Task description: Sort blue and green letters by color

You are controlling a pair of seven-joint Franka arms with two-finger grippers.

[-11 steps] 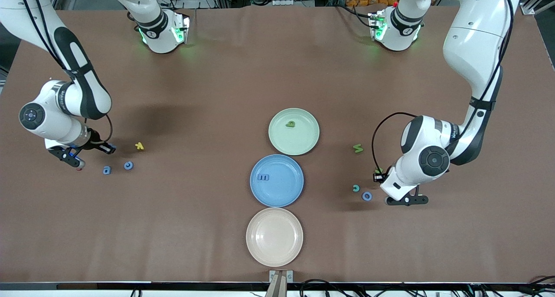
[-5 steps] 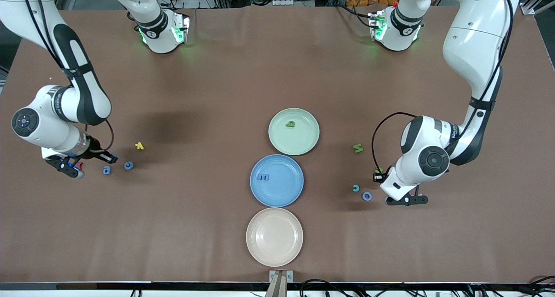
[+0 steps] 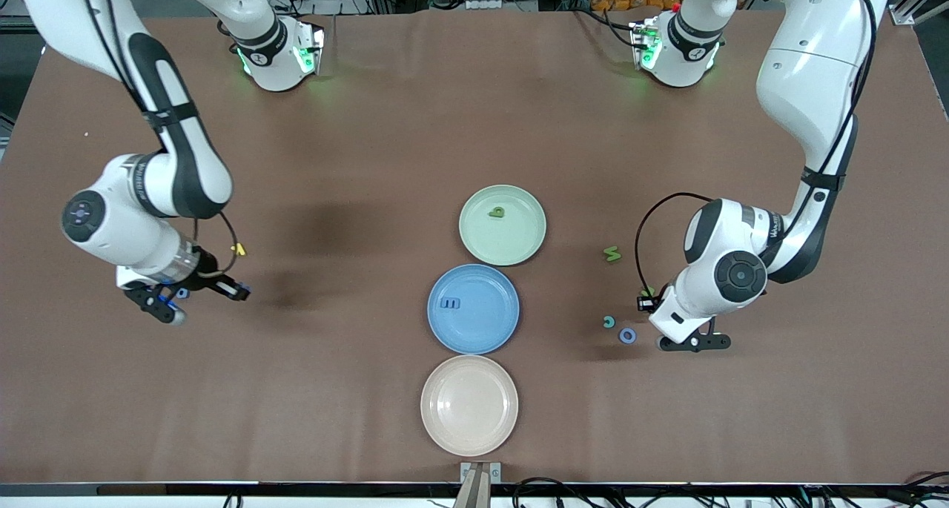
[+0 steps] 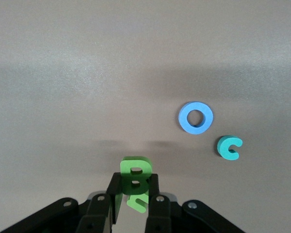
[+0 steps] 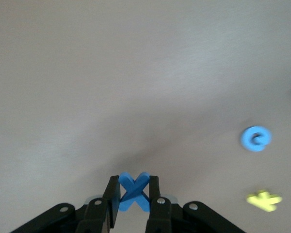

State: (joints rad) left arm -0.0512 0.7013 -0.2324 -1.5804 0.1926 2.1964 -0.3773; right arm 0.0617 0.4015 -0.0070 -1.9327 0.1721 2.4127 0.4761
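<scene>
Right hand (image 5: 132,200) up over the bench (image 3: 356,159) at the right arm's end, pinching blue X (image 5: 133,190). Left hand (image 4: 134,201) near ring O (image 4: 196,118) and teal c (image 4: 229,147), clamping green B (image 4: 135,178). Blue E (image 3: 450,302) on blue plate (image 3: 489,330), another green letter (image 3: 497,212) on green plate (image 3: 519,245).

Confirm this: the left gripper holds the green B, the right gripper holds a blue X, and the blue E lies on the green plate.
Wrong on the E. The left gripper does hold the green B and the right gripper the blue X, but the front view shows the blue E lying on the blue plate, not the green plate.
</scene>
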